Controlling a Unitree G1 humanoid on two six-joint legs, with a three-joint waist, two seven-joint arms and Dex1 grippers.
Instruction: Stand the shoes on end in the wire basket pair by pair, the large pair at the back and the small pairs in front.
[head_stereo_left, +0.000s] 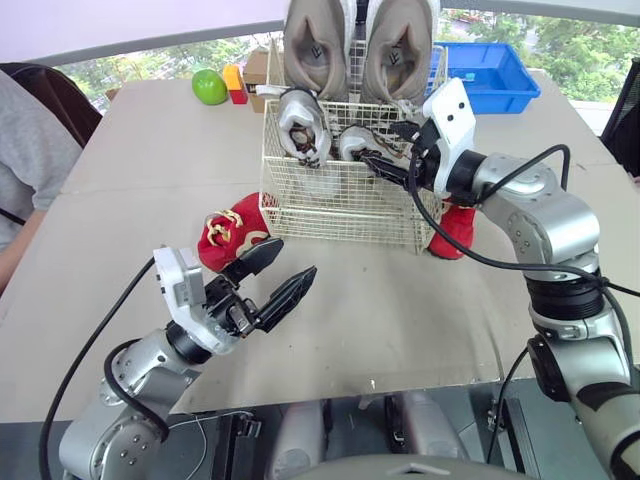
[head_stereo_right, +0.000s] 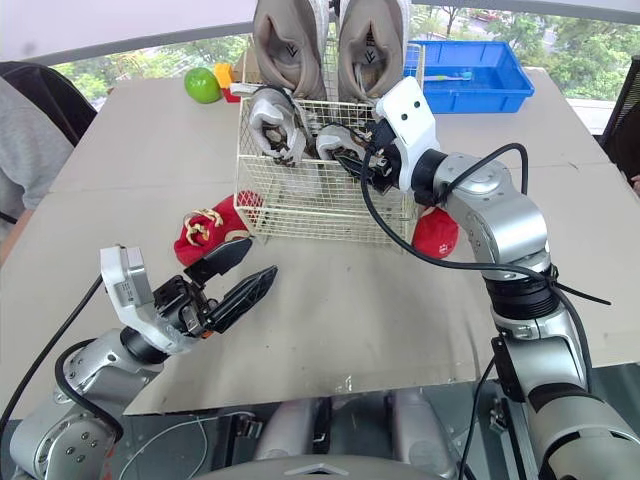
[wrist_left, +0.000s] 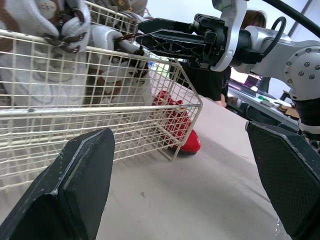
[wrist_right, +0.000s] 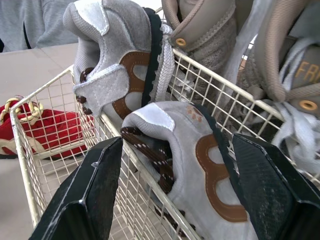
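Cream wire basket (head_stereo_left: 330, 215) mid-table. Large taupe suede shoes (head_stereo_left: 318, 45) upright at its 12 o'clock side. Small grey-brown sneakers (head_stereo_left: 303, 122) in front of them. Right gripper (wrist_right: 177, 140) part open astride one grey sneaker. Left gripper (head_stereo_left: 292, 258) wide, empty, at basket's 7 o'clock. Red cloth shoe (head_stereo_left: 228, 232) at 8 o'clock, second red shoe (head_stereo_left: 455, 230) at 4 o'clock.

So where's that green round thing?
In the left eye view, the green round thing sits at the far left of the table. It is next to a small yellow and red block, to the left of the wire basket.
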